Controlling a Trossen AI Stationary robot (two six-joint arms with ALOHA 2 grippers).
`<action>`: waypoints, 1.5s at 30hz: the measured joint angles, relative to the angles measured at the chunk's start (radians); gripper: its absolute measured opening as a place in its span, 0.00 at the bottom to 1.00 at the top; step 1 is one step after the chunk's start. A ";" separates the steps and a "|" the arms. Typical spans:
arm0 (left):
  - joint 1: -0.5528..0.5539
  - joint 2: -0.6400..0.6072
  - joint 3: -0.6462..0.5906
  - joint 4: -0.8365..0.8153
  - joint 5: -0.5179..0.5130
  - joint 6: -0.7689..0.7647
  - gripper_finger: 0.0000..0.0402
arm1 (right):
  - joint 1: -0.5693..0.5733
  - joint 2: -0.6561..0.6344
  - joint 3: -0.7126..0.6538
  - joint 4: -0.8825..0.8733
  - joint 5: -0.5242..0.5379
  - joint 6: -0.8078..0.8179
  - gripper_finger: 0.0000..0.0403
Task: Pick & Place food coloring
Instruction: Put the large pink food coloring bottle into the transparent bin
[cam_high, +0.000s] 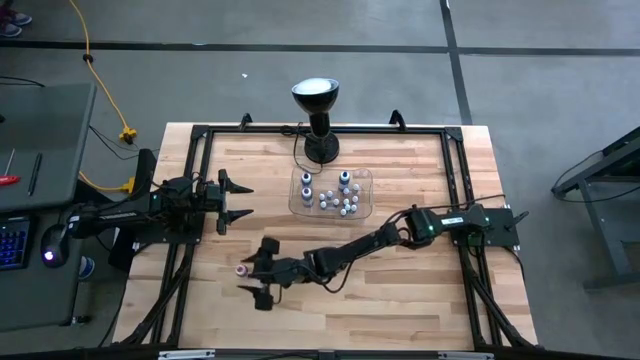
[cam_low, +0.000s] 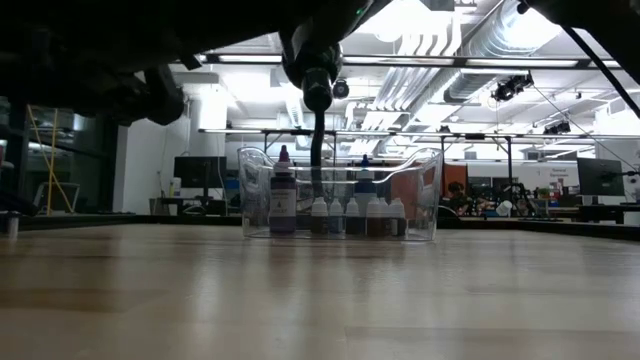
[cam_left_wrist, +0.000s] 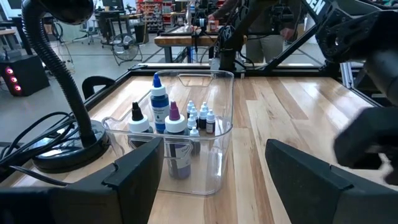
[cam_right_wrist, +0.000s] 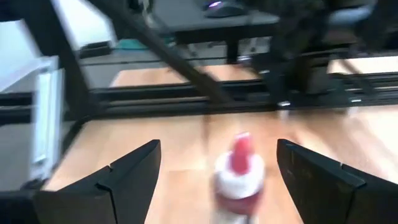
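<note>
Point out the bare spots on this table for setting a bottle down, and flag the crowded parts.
Bare wood lies along the near edge of the table, below the right arm, and right of the clear tray toward the right rail. Crowded: the tray itself, packed with bottles, the lamp just behind it, and the spot around the pink-capped bottle between the right gripper jaws.

The overhead camera looked straight down; the table-level camera faced the clear tray (cam_low: 340, 195), which the left wrist camera shared.

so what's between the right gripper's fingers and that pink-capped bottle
Nothing: in the right wrist view, the pink-capped bottle stands on bare wood between the open right gripper fingers, with gaps on both sides.
</note>
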 joint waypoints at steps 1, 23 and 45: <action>0.000 0.000 0.000 0.000 0.000 0.000 0.69 | 0.001 0.000 -0.002 0.000 -0.017 -0.007 0.77; 0.000 0.000 0.000 0.000 0.000 0.000 0.69 | -0.017 0.034 0.005 0.033 -0.010 -0.050 0.77; 0.000 0.000 0.000 0.000 0.000 0.000 0.69 | -0.045 0.074 0.009 0.096 -0.071 -0.050 0.77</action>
